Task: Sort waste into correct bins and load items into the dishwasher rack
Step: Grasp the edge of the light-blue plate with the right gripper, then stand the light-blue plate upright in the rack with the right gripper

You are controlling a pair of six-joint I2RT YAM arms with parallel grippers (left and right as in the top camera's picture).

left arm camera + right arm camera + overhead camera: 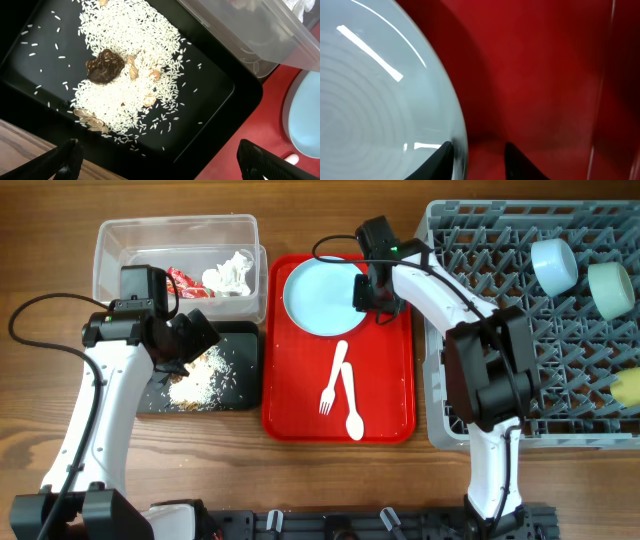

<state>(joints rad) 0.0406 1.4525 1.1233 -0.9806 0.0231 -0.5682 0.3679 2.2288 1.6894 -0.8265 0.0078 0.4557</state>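
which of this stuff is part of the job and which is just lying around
Job: plate, fork, spoon, blue bowl, green bowl, yellow cup, rack, clear tub, black tray, wrapper, tissue, rice scraps.
Lying about: red serving tray, wooden table.

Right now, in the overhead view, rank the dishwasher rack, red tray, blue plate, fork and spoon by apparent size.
1. dishwasher rack, largest even though the frame edge cuts it off
2. red tray
3. blue plate
4. fork and spoon: they look about alike, so not ranked against each other
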